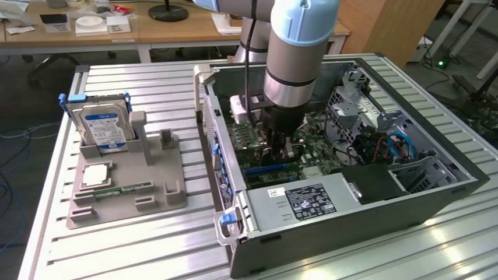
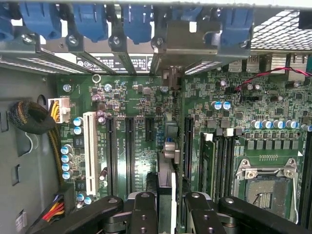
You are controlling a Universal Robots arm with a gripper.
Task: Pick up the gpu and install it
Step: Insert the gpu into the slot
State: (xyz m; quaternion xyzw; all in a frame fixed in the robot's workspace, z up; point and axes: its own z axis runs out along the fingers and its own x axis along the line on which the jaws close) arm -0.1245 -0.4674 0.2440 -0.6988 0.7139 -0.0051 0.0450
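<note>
Work table (image 1: 132,87): a pale metal top of parallel ribbed slats that run across from the exterior view's left to its right. Glare falls on the slats in the near right corner. Two items rest directly on the top.

(a) Tray (image 1: 128,205): a grey moulded holder with upright posts and shallow recesses. It lies flat on the slats in the left half of the table.

(b) Case (image 1: 350,224): a dark grey computer tower laid on its side, open side up. It takes up most of the right half.

Tray and case lie near each other but apart, with a strip of bare slats between them.
</note>
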